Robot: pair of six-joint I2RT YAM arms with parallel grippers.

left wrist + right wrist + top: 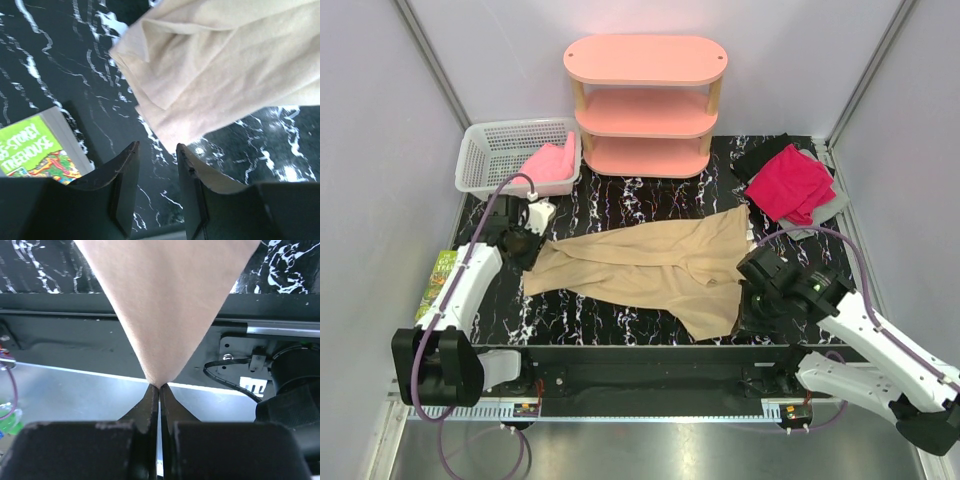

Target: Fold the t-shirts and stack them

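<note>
**While the tan t-shirt (650, 265) is spread across the table (620, 200), one corner is pinched**

Where its near right corner is drawn to the table's near edge, it is clamped between the closed fingers of the right gripper (159, 386). The left gripper (157, 148) is held parted just beside its left end, with nothing seen between its fingers. The magenta t-shirt (790, 182) is piled far right.

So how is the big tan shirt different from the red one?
The tan t-shirt is bigger and lies stretched out in the middle; the magenta t-shirt sits bunched at the far right on grey cloth. The right gripper pinches the tan one; no gripper touches the magenta one. Both are plain, single-colour cloth.
</note>
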